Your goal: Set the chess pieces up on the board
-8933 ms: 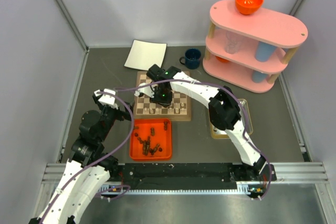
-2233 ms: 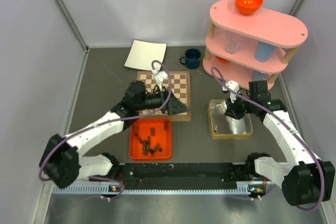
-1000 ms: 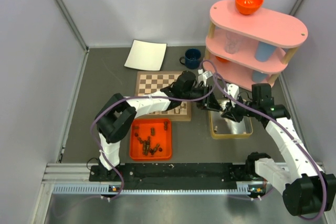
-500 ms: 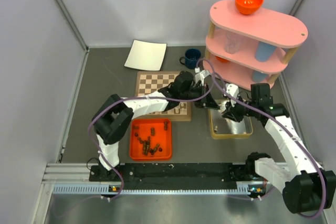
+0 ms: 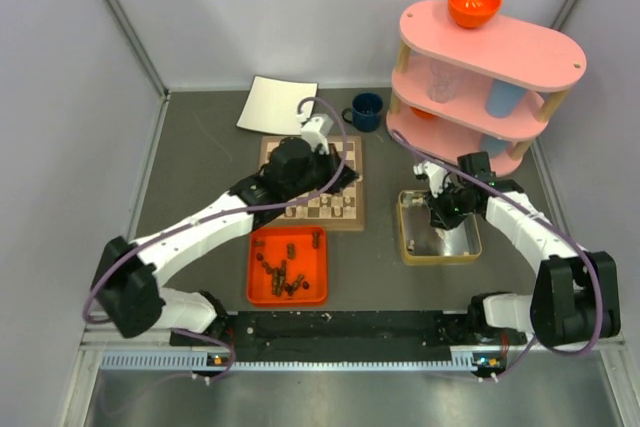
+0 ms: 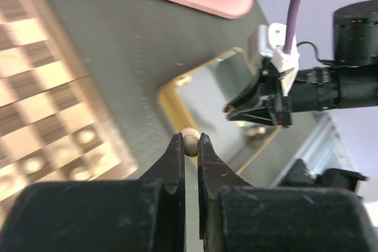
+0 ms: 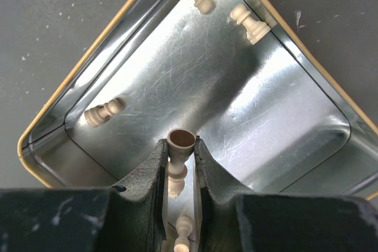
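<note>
The left claw [image 6: 189, 147] pinches a pale chessman [image 6: 189, 140] above the right side of the board [image 5: 346, 211]. The right claw [image 7: 181, 147], clamped on another pale piece [image 7: 180, 140], hangs over the metal tray [image 7: 295, 81] on the counter [image 5: 200, 162].

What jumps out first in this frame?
A pink three-tier shelf stands far right, an orange bowl on top. The left gripper, by the board, and the right gripper, over the metal tin, each pinch a pale chess piece. An orange tray in front holds dark pieces.
</note>
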Controlling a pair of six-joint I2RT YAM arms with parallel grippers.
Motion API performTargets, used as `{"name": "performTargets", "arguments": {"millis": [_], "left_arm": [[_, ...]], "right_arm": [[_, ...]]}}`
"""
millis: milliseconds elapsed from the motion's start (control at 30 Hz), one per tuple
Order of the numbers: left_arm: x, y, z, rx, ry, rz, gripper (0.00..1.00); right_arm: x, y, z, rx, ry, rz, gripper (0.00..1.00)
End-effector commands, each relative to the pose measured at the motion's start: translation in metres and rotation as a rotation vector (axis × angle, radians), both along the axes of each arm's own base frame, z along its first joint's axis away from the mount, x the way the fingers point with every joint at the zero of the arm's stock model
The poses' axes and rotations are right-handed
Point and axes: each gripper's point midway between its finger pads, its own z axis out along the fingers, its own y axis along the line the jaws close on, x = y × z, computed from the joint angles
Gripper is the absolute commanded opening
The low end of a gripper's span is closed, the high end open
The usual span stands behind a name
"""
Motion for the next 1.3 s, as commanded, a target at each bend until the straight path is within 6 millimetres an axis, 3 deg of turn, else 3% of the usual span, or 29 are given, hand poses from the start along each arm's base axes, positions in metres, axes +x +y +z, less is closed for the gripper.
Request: {"name": "performTargets", "arguments": {"millis": [0, 167, 267, 367, 433, 967, 1267], "left_arm": [[0.012, 0.081, -0.023, 0.211, -0.092, 0.236, 0.0], [0.018, 0.133, -0.055, 0.356, -0.069, 0.293, 0.0], [0.024, 0.148, -0.071, 0.435, -0.065, 0.305, 0.0], [0.033, 0.152, -0.077, 0.474, -0.061, 0.307, 0.0], [0.038, 0.156, -0.081, 0.504, -0.058, 0.31, 0.0], [0.059, 0.138, -0.119, 0.624, 0.055, 0.199, 0.02], [0.055, 0.135, -0.137, 0.627, 0.115, 0.169, 0.03]], "right_arm": [[0.009, 0.0, -0.008, -0.05, 0.002, -0.034, 0.08], [0.009, -0.008, -0.024, -0.112, 0.07, -0.064, 0.14], [0.009, -0.009, -0.028, -0.126, 0.091, -0.072, 0.24], [0.011, -0.01, -0.021, -0.122, 0.07, -0.082, 0.56], [0.012, -0.009, -0.015, -0.113, 0.043, -0.079, 0.65], [0.016, -0.01, 0.0, -0.108, -0.024, -0.081, 0.67], [0.017, -0.01, 0.002, -0.106, -0.035, -0.08, 0.67]]}}
